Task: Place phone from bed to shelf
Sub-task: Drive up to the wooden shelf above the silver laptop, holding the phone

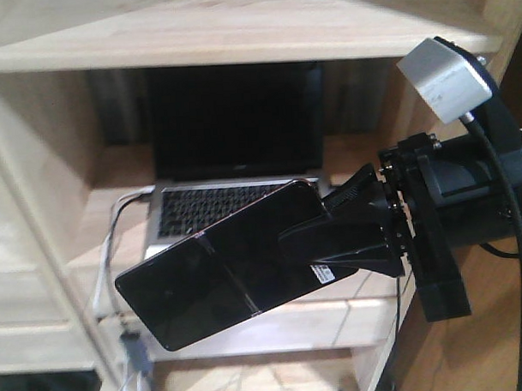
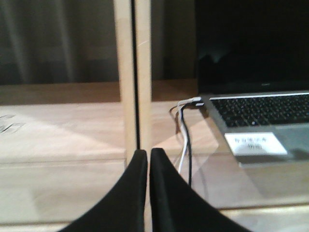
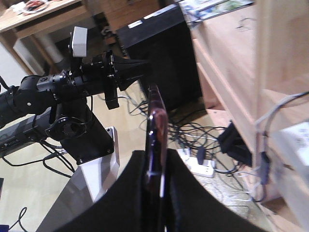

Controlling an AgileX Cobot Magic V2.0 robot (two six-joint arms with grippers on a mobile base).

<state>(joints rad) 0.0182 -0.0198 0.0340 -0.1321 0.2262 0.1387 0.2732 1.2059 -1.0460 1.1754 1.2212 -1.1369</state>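
Slipping looks the likeliest trouble: the thin glossy black phone with its pinkish rim is pinched by one short end only in the right tool, whose black plastic fingers are clamped flat on either face. Most of the slab therefore hangs out unsupported, slanting down to the left in the air just in front of the pale natural-wood shelf. Smooth glass against hard plastic gives little grip, I judge, and a nudge on the far corner could lever it round or out. A crease crosses its middle; if that is a hinge, the free half might fold on contact. The open silver laptop takes up much of the compartment beyond, dark screen upright and keyboard ridged, so the low corner could catch the thick square-edged front board or scrape the keys. Limp white and dark cables trail down at the laptop's left and might snag. The left tool is pressed closed on nothing, facing a shelf upright.
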